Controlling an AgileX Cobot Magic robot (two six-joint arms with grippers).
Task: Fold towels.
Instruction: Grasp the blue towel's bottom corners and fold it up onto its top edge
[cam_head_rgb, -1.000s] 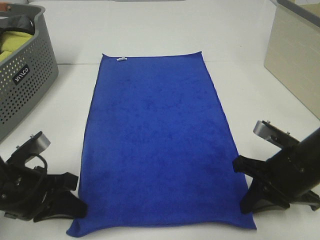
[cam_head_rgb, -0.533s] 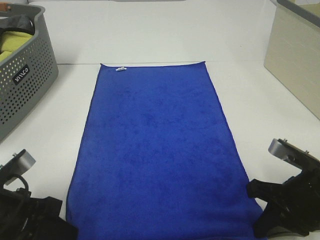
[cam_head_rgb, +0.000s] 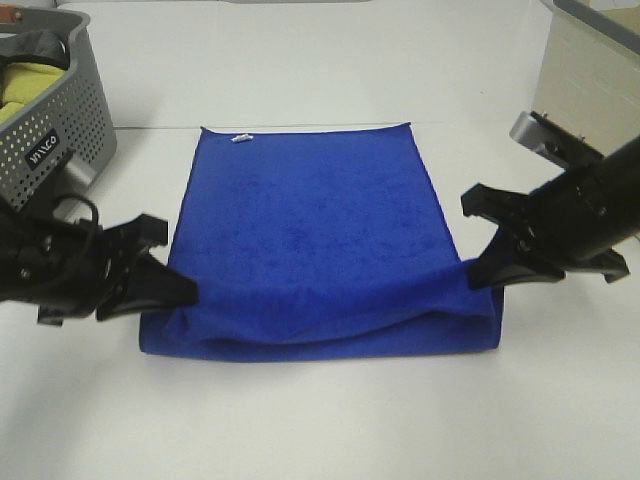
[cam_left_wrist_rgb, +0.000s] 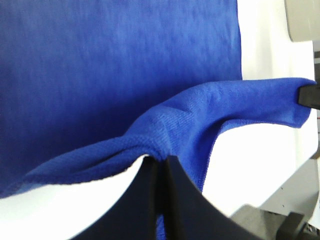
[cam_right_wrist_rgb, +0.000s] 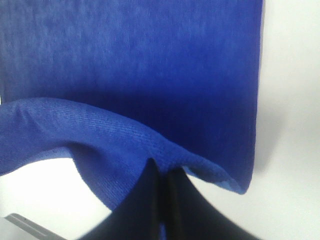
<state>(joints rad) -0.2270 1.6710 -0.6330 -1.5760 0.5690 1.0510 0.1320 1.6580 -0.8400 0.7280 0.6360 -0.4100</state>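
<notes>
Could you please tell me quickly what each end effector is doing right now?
Left end effector: closed, holding one near corner of the blue towel.
Right end effector: closed, holding the towel's other near corner.

Towel tag too small for detail

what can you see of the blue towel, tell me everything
The towel is royal blue, plush and rectangular, with a hemmed edge and a small white tag at its far short edge. Its far part lies flat on the white table. The near end is doubled back over it, held raised and sagging in the middle. The left gripper and right gripper are each shut on one corner of that raised edge.
</notes>
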